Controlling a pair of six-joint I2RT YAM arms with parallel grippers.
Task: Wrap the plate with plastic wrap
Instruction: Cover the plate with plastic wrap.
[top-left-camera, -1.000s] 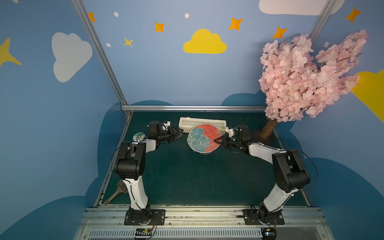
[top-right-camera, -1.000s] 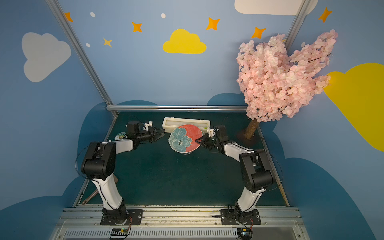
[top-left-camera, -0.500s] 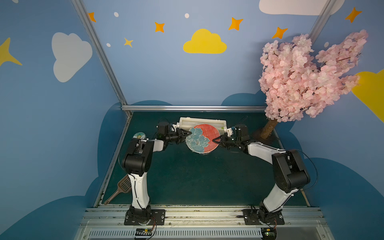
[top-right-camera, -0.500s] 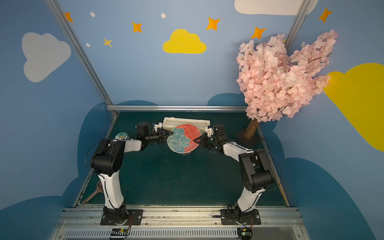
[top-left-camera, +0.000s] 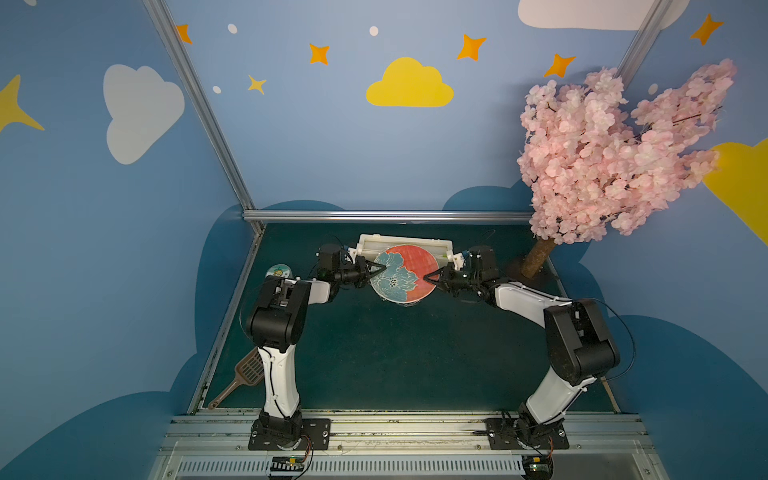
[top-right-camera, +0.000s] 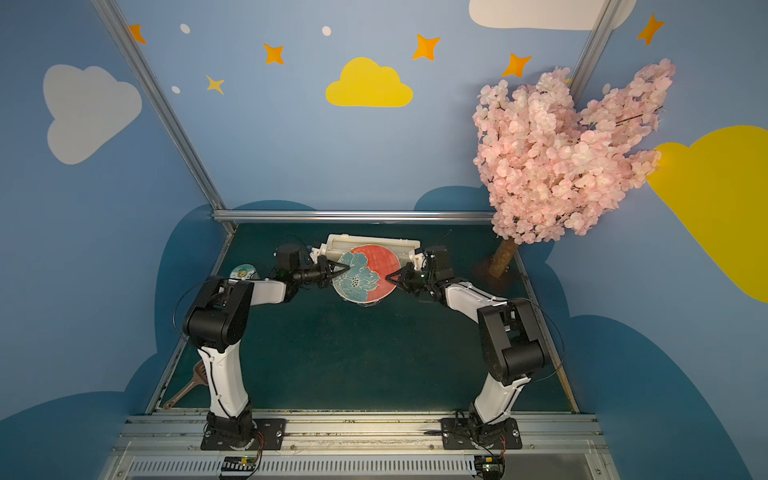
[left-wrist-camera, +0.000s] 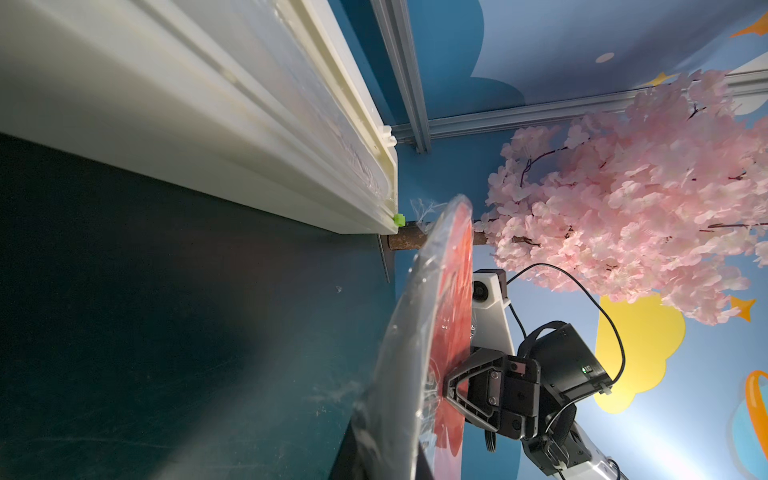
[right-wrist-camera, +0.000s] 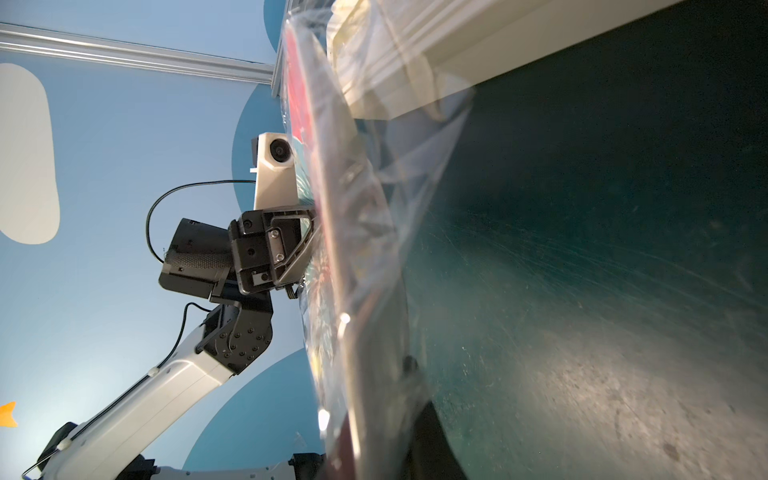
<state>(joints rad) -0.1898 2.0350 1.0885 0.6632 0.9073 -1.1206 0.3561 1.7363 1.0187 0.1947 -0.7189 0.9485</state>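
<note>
The plate (top-left-camera: 403, 272) (top-right-camera: 365, 272), coral-red and teal with a flower, hangs just above the green mat in front of the cream dispenser box (top-left-camera: 403, 243) (top-right-camera: 372, 241). My left gripper (top-left-camera: 380, 268) (top-right-camera: 344, 269) is shut on its left rim, and in the left wrist view the rim runs between my left gripper (left-wrist-camera: 386, 461). My right gripper (top-left-camera: 428, 277) (top-right-camera: 390, 277) (right-wrist-camera: 386, 453) is shut on the right rim. Wrinkled plastic wrap (right-wrist-camera: 415, 166) (left-wrist-camera: 415, 299) clings over the plate and trails under it. The box's green slider (left-wrist-camera: 108, 219) sits at its far end.
A small yellow-labelled jar (top-left-camera: 279, 272) stands left of the left arm. A brown slotted scoop (top-left-camera: 241, 376) lies at the mat's front left edge. The pink blossom tree (top-left-camera: 615, 158) rises from a trunk (top-left-camera: 540, 257) at the back right, close to the right wrist.
My left gripper has swung right from just beside the plate to its left rim and closed on it. The right gripper has kept its hold, and the plate has barely moved.
</note>
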